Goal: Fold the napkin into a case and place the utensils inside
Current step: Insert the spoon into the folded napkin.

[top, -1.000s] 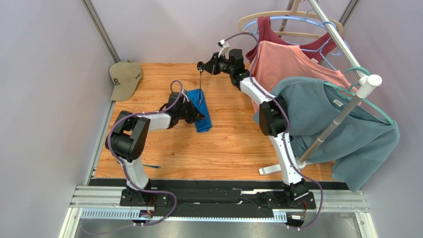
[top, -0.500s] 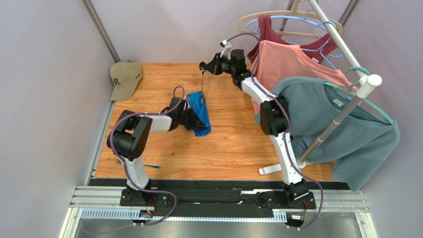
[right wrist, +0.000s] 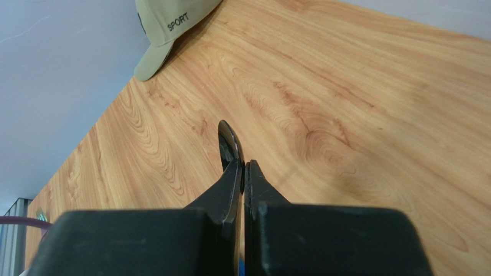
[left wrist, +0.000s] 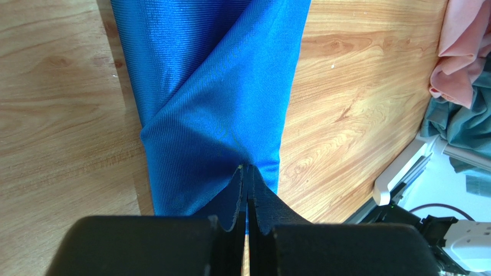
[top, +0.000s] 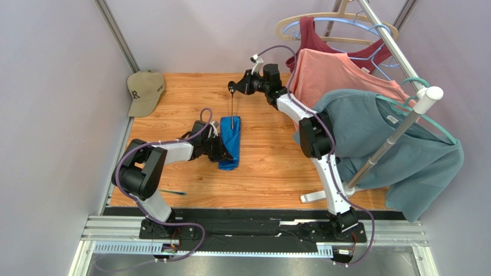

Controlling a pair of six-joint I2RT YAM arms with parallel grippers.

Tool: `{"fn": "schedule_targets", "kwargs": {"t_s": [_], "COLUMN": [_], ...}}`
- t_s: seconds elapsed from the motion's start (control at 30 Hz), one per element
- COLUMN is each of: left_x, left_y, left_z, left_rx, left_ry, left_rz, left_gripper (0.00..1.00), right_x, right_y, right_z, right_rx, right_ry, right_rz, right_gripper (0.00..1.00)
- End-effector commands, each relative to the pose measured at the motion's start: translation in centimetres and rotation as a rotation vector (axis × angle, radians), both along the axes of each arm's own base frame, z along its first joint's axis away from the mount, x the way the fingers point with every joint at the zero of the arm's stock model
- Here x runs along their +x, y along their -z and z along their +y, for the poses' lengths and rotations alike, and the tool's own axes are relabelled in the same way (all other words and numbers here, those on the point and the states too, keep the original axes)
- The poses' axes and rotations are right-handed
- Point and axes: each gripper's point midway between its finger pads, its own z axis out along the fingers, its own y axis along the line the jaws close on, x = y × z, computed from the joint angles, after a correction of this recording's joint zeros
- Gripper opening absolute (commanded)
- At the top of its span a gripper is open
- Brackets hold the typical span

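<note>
Narrow royal-blue shiny cloth case (top: 232,142) is laid flat mid-way across the wooden tabletop (top: 276,167). Its left edge is pinched by the closed left gripper (left wrist: 246,172). A thin dark stick utensil (top: 232,106) is clamped in the closed right gripper (top: 231,87) and hung upright, with its lower tip at the case's far end. Whether the tip is inside cannot be told. A second utensil (top: 173,192) is seen near the front-left edge.

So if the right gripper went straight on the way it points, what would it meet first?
Probably bare table ahead of the right gripper; the cap sits off to one side. Depth is unclear.
</note>
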Motion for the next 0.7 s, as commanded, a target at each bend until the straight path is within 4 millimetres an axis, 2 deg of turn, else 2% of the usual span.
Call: {"fn": "schedule_targets", "kwargs": {"t_s": [0.0, 0.2, 0.23, 0.27, 0.37, 0.53, 0.63, 0.67], "left_x": [-0.1, -0.1, -0.1, -0.2, -0.1, 0.0, 0.2, 0.5], "left_y": [-0.1, 0.4, 0.4, 0.5, 0.4, 0.2, -0.8, -2.0], "left_z": [-0.2, -0.2, -0.2, -0.2, -0.3, -0.3, -0.6, -0.6], "left_rx": [0.001, -0.004, -0.005, -0.005, -0.011, -0.014, -0.019, -0.018], "left_ry": [0.033, 0.024, 0.022, 0.022, 0.017, 0.020, 0.037, 0.038], "left_rz": [-0.019, -0.007, -0.007, -0.005, -0.009, -0.019, -0.041, -0.057], "left_gripper": [0.00, 0.00, 0.00, 0.00, 0.00, 0.00, 0.02, 0.04], "right_x": [-1.4, -2.6, -3.1, -3.3, -4.1, -5.8, -6.5, -6.6], "right_y": [-5.9, -4.5, -3.2, -3.6, -2.2, -1.9, -1.3, -0.8], "right_z": [0.7, 0.5, 0.4, 0.3, 0.1, 0.0, 0.1, 0.1], "right_rx": [0.058, 0.048, 0.032, 0.029, 0.024, 0.030, 0.034, 0.029], "right_ry": [-0.033, -0.043, -0.041, -0.039, -0.040, -0.050, -0.052, -0.052], "right_rz": [-0.099, -0.024, 0.004, -0.004, 0.045, 0.091, 0.107, 0.118], "right_gripper": [0.00, 0.00, 0.00, 0.00, 0.00, 0.00, 0.00, 0.00]}}
